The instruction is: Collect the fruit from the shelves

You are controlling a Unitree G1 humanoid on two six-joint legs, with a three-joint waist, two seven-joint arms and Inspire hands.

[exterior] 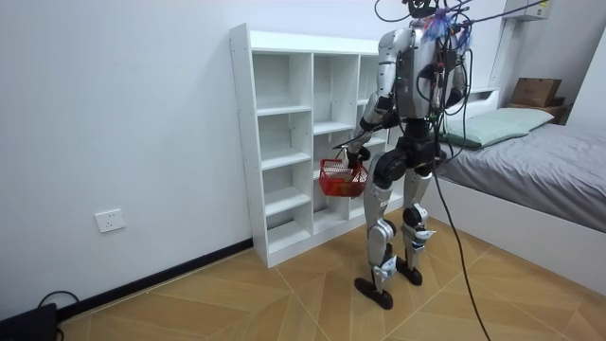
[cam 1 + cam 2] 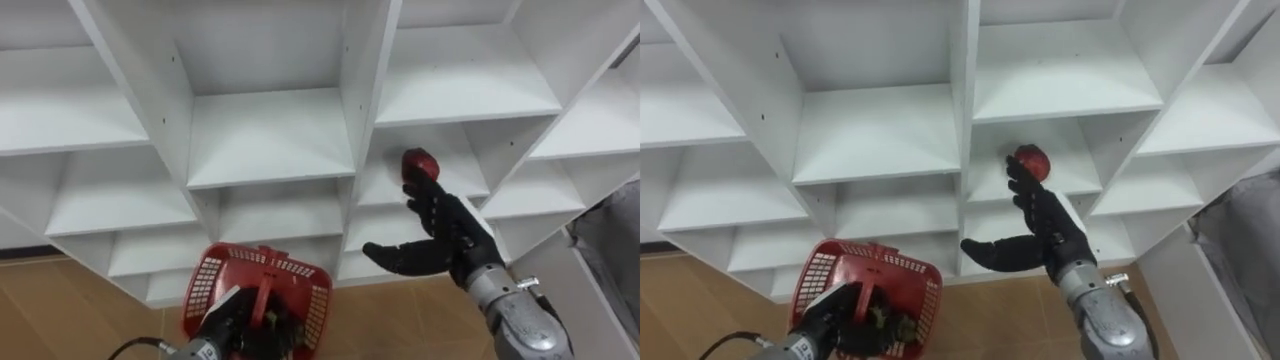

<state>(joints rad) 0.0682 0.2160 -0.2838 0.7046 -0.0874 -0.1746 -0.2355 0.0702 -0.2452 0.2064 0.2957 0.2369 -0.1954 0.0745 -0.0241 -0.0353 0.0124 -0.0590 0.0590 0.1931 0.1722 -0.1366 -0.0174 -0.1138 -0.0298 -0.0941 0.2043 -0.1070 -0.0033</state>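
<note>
A red fruit (image 2: 421, 163) lies on a middle shelf of the white closet (image 2: 270, 140). My right hand (image 2: 440, 232) is open just below and in front of it, fingers reaching up toward the fruit (image 2: 1031, 160) and thumb spread left; whether the fingertips touch it I cannot tell. My left hand (image 2: 228, 322) is shut on the handle of a red mesh basket (image 2: 300, 290), held low in front of the lower shelves. Dark items lie in the basket (image 2: 910, 285). In the room view I stand facing the closet (image 1: 284, 142) with the basket (image 1: 341, 178) at hip height.
The closet's other compartments look bare. A grey bed (image 1: 540, 161) stands to the room view's right, its edge (image 2: 610, 240) close to my right arm. Wooden floor (image 1: 237, 294) lies below, with a white wall behind.
</note>
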